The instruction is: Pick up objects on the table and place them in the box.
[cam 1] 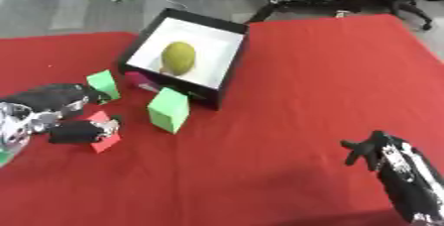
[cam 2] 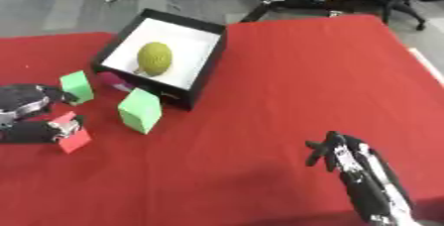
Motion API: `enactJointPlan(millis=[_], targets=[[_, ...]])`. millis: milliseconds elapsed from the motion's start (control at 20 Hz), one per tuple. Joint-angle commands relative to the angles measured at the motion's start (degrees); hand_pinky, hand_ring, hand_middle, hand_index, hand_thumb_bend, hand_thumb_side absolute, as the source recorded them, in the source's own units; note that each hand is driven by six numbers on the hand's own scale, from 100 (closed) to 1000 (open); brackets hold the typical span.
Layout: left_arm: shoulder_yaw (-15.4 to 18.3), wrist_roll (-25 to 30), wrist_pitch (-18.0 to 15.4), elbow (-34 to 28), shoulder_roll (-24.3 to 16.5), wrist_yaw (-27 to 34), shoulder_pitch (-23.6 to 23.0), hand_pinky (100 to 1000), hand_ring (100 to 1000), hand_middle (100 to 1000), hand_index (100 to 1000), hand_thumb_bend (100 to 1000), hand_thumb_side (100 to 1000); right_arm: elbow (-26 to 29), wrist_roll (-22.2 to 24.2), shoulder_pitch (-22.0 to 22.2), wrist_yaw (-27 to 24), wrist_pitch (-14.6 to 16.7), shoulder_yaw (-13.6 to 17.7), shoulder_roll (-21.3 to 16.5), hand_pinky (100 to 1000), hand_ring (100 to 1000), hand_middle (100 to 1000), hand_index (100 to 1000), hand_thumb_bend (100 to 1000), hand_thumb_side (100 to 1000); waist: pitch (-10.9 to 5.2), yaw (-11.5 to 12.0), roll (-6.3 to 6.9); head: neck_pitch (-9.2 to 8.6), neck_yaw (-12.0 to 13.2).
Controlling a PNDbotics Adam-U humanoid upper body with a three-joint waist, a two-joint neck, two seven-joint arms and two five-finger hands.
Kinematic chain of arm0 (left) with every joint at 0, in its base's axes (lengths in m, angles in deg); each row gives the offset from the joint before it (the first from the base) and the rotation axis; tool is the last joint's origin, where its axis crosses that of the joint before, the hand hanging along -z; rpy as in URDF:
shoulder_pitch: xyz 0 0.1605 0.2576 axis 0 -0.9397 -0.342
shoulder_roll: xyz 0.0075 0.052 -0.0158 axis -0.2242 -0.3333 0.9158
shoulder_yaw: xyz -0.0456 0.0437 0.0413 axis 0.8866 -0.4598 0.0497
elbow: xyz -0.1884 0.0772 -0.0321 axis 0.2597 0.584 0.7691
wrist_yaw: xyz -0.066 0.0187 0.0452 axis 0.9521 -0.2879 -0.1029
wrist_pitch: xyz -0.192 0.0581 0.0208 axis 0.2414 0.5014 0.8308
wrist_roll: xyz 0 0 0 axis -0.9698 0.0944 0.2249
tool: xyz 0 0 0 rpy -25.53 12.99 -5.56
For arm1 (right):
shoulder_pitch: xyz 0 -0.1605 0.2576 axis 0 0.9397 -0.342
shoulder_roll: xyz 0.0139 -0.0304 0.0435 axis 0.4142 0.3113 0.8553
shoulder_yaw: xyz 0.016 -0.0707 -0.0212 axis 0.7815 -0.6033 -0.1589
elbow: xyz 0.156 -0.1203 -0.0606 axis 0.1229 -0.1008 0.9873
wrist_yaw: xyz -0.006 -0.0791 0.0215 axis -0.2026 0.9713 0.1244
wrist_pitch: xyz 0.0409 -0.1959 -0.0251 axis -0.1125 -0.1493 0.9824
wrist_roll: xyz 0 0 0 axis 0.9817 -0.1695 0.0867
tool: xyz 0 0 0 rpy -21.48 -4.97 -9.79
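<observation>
Reaching for a red block (cam 1: 104,138) near the table's (cam 1: 304,96) left edge, the left hand (cam 1: 65,116) is keeping its fingers and thumb open. Two green blocks are sitting close by: a small one (cam 1: 103,84) touching the fingers, a larger one (cam 1: 168,109) just beside the black box (cam 1: 230,66), which is holding one rough, yellow-green, round fruit (cam 1: 178,58).

Resting near the table's lower right corner, the right hand (cam 2: 340,154) is showing relaxed, slightly parted fingers.

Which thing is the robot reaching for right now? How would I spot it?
Find the black box on the red table. Left of it, the left hand reaches for a small red block. The two blocks nearby are green; this one is red.
</observation>
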Motion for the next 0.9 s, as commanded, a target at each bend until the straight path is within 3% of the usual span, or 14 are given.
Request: enactJointPlan(millis=[50, 250, 450, 600, 700, 800, 850, 900], targets=[[-0.1, -1.7, 2.1, 4.0, 0.3, -1.8, 1.1, 798, 741, 830, 946, 212, 935, 0.8, 0.1, -0.3, 0.2, 0.2, 0.2, -0.9, 824, 449, 219, 465, 100, 658, -0.59, 0.0, 0.67, -0.11, -0.1], [-0.6, -2.0, 1.2, 8.5, 1.4, -1.3, 1.3, 800, 746, 836, 946, 292, 1000, 0.8, 0.1, -0.2, 0.3, 0.2, 0.2, -0.9, 824, 449, 218, 465, 100, 659, -0.55, 0.0, 0.64, -0.11, -0.3], [-0.7, -2.1, 0.3, 11.5, 2.2, -1.5, 1.6, 799, 747, 835, 947, 328, 1000, 0.8, 0.1, -0.2, 0.3, 0.2, 0.2, -0.9, 824, 449, 218, 465, 100, 653, -0.55, 0.1, 0.60, -0.11, -0.3], [-0.8, -2.2, -0.4, 12.9, 2.8, -1.4, 1.7, 791, 732, 818, 938, 296, 991, 0.8, 0.1, -0.2, 0.3, 0.2, 0.1, -0.9, 824, 448, 218, 465, 100, 655, -0.56, 0.2, 0.58, -0.11, -0.3], [-1.2, -2.6, -1.6, 13.2, 3.1, -1.1, 1.8, 777, 710, 794, 917, 214, 911, 0.8, 0.1, -0.1, 0.3, 0.2, 0.1, -0.9, 824, 448, 218, 465, 100, 657, -0.55, 0.2, 0.57, -0.11, -0.3], [-1.2, -3.4, -3.1, 13.5, 3.5, -0.4, 1.9, 760, 666, 746, 883, 131, 769, 0.8, 0.1, -0.1, 0.3, 0.2, 0.1, -0.9, 824, 448, 217, 465, 100, 655, -0.55, 0.2, 0.55, -0.11, -0.3], [-1.2, -3.9, -3.8, 13.6, 3.6, 0.1, 1.9, 744, 622, 696, 851, 100, 624, 0.8, 0.1, -0.1, 0.3, 0.2, 0.1, -0.9, 824, 448, 217, 465, 100, 654, -0.55, 0.2, 0.54, -0.11, -0.3], [-1.1, -4.5, -4.4, 13.6, 3.6, 0.6, 1.9, 732, 597, 662, 831, 100, 541, 0.8, 0.1, -0.1, 0.3, 0.2, 0.0, -1.0, 824, 448, 217, 465, 100, 654, -0.56, 0.3, 0.54, -0.11, -0.3]])
